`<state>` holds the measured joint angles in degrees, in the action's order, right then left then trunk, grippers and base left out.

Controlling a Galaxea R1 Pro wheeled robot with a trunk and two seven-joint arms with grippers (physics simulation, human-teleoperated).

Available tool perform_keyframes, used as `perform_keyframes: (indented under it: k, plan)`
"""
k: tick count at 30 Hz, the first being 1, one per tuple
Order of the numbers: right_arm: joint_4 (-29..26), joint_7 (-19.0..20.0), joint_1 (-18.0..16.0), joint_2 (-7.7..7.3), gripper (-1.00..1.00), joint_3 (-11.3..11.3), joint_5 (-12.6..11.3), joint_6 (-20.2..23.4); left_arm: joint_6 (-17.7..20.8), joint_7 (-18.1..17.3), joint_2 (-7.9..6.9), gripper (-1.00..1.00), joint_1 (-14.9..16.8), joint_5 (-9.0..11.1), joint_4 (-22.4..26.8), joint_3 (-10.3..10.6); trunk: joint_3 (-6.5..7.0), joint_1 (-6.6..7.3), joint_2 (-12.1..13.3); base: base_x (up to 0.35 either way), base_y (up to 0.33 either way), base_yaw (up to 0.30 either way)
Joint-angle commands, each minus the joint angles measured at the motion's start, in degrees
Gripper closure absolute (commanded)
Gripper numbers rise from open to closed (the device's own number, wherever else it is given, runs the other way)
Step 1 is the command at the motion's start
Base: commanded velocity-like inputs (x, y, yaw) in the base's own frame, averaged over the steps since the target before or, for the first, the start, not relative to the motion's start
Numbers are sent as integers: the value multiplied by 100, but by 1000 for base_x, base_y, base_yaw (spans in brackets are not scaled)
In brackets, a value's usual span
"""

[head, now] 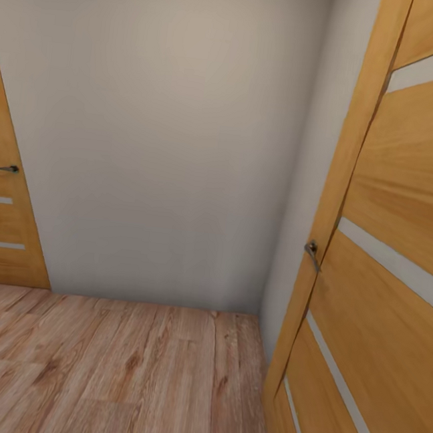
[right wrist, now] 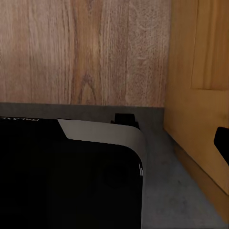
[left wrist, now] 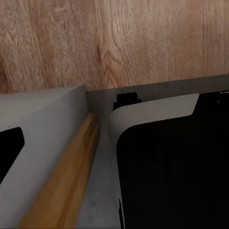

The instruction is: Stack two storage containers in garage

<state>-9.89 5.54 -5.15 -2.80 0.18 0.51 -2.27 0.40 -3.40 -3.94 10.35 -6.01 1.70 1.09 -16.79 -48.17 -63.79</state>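
Storage containers sit somewhere outside your cameras right now, so you cannot place either of them from what you have. What you face is a corner of an indoor passage.

Starting at the left of your head view, a honey-coloured wooden door (head: 1, 219) with pale horizontal strips stands against the wall, and a dark lever handle (head: 5, 168) juts from it. Next comes a plain pale-grey wall (head: 165, 137), running across to the corner. Below it, a light wood-plank floor (head: 104, 372) spreads toward you. At the right, a second door (head: 386, 263) of the same wood and pale strips stands very close to you, tilted steeply across the picture, with a small metal handle (head: 313, 251) on its edge.

Your left wrist camera looks down on the plank floor (left wrist: 114, 43), a strip of grey floor by the robot's base (left wrist: 102, 191), a black panel with a pale rim (left wrist: 176, 171) and a strip of orange wood (left wrist: 71, 181) beside a pale-grey surface (left wrist: 43, 138).

Your right wrist camera has the plank floor (right wrist: 81, 47), the black panel (right wrist: 67, 181) with its pale rim, and the wooden door (right wrist: 200, 95) close alongside.

Neither pincer's fingers can be made out, so you cannot tell whether they are apart or together.
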Motion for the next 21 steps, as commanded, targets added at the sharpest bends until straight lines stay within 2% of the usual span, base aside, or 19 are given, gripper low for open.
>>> perform_keyframes:
  k: [1,11,21]
  plan:
    - [5,17,-4,-2,-100,0,7,-19,4,-12,-2,-100,2,-58,6,5,-7,-2,-4,113,35,0]
    - [5,17,-4,-2,-100,0,10,-19,4,-12,-3,-100,2,-58,6,5,-7,-2,-4,36,9,0]
    - [5,17,-4,-2,-100,0,8,-19,4,-12,-2,-100,2,-58,6,5,-7,-2,-4,147,1,0]
